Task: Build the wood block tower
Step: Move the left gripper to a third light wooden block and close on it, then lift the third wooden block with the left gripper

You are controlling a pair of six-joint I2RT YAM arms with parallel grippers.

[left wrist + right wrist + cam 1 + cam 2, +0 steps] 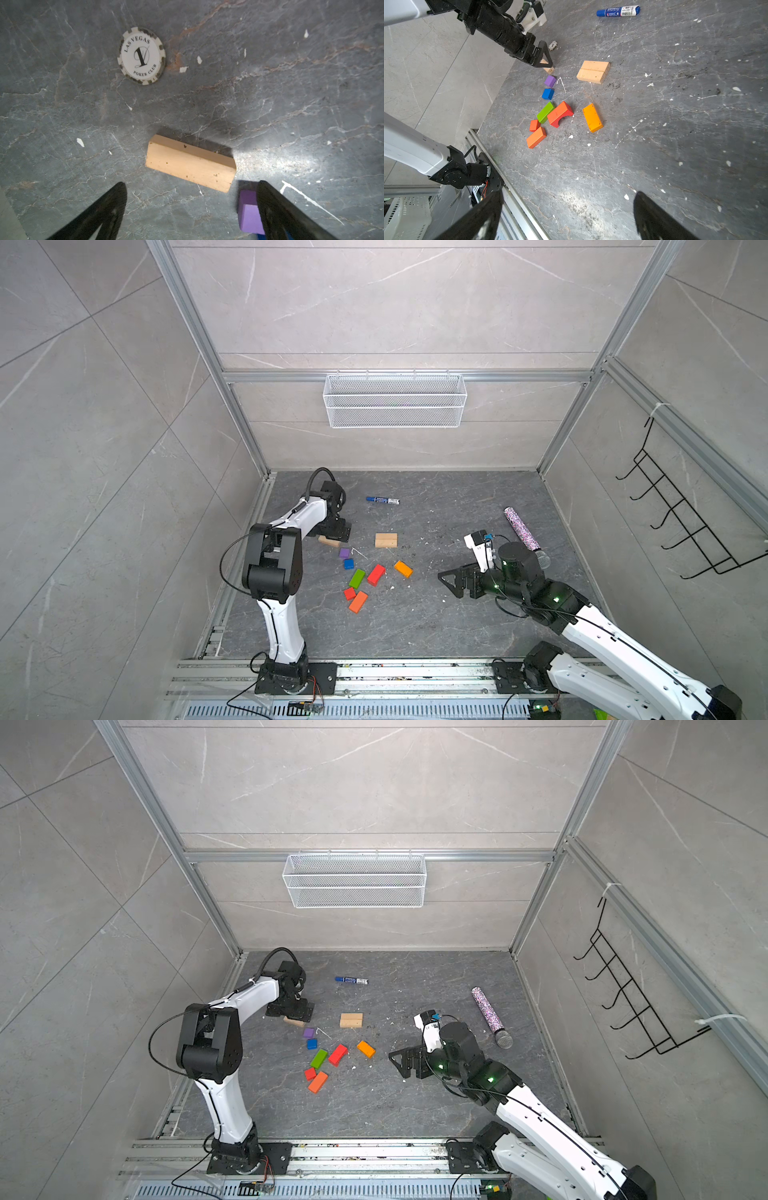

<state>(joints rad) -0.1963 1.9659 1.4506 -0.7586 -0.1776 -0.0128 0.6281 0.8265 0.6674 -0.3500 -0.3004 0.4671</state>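
The left claw [192, 185] gapes empty; the tan block [190, 163] lies just ahead of its tips, long axis across the gap, slightly skewed. The right claw [568, 194] gapes empty.

Left gripper [191, 182] seemingly low; right gripper [568, 192] open.

We see a grey stone table [415, 626] carrying scattered wood blocks [376, 574], a blue marker [382, 500], a glittery microphone [521, 531] and a poker chip [142, 56].
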